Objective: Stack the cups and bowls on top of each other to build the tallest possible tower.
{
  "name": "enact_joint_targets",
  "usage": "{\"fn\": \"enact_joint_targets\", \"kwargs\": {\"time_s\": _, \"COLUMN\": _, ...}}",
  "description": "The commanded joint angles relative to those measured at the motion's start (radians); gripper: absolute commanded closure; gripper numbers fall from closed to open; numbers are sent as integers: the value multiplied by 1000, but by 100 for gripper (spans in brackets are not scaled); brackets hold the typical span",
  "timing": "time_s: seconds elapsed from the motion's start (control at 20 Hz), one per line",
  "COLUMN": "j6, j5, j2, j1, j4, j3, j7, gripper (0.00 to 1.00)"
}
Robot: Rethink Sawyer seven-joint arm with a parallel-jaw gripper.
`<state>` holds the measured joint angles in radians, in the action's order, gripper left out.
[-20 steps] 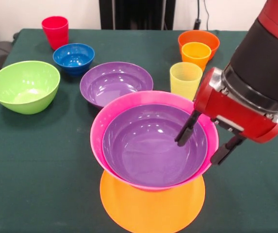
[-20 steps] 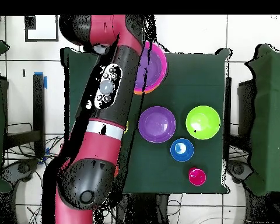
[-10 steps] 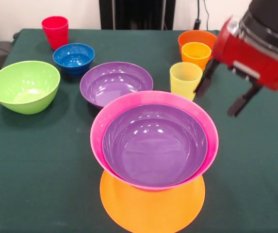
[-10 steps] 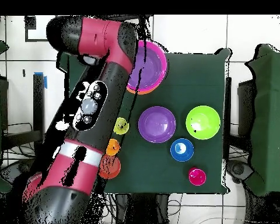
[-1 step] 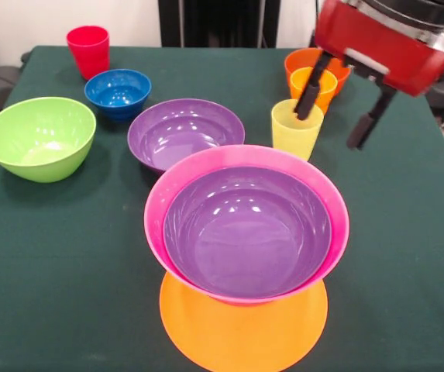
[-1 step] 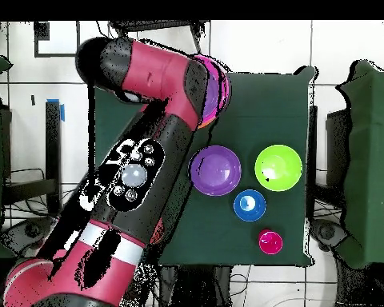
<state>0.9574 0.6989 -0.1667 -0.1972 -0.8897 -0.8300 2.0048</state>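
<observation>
While my gripper (image 5: 338, 116) hangs empty with its two fingers spread apart, up over the yellow cup (image 5: 296, 128) and the orange-yellow cup (image 5: 313, 87), the tower (image 5: 246, 248) is only three pieces high, so I judge the job under halfway. Done so far: large orange bowl (image 5: 241, 329) upside down as the base at the near table edge, large pink bowl (image 5: 160, 209) upright on it, one purple bowl (image 5: 245, 232) nested inside the pink.

Left loose on the green cloth, biggest first: lime green bowl (image 5: 39, 138) at the left, second purple bowl (image 5: 184, 133) just behind the tower, small blue bowl (image 5: 118, 92), small red-orange bowl (image 5: 317, 65) with the orange-yellow cup sitting in it or right in front, I can't tell which. Then the translucent yellow cup just beside the pink rim, and the red cup (image 5: 88, 50) at the far left corner.

Overhead my arm covers most of the tower and the yellow-side cups.
</observation>
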Motion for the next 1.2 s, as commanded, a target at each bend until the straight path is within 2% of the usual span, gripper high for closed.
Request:
{"fn": "enact_joint_targets", "kwargs": {"time_s": 0.05, "j6": -155, "j5": -92, "j2": -81, "j1": 63, "j4": -269, "j3": 251, "j7": -175, "gripper": 0}}
{"fn": "enact_joint_targets", "kwargs": {"time_s": 0.55, "j6": -244, "j5": -223, "j2": -150, "j1": 191, "j4": -354, "j3": 406, "j7": -263, "gripper": 0}}
{"fn": "enact_joint_targets", "kwargs": {"time_s": 0.95, "j6": -306, "j5": -324, "j2": -190, "j1": 299, "j4": -456, "j3": 526, "j7": -276, "gripper": 0}}
{"fn": "enact_joint_targets", "kwargs": {"time_s": 1.2, "j6": -387, "j5": -398, "j2": -217, "j1": 371, "j4": -522, "j3": 612, "j7": -269, "gripper": 0}}
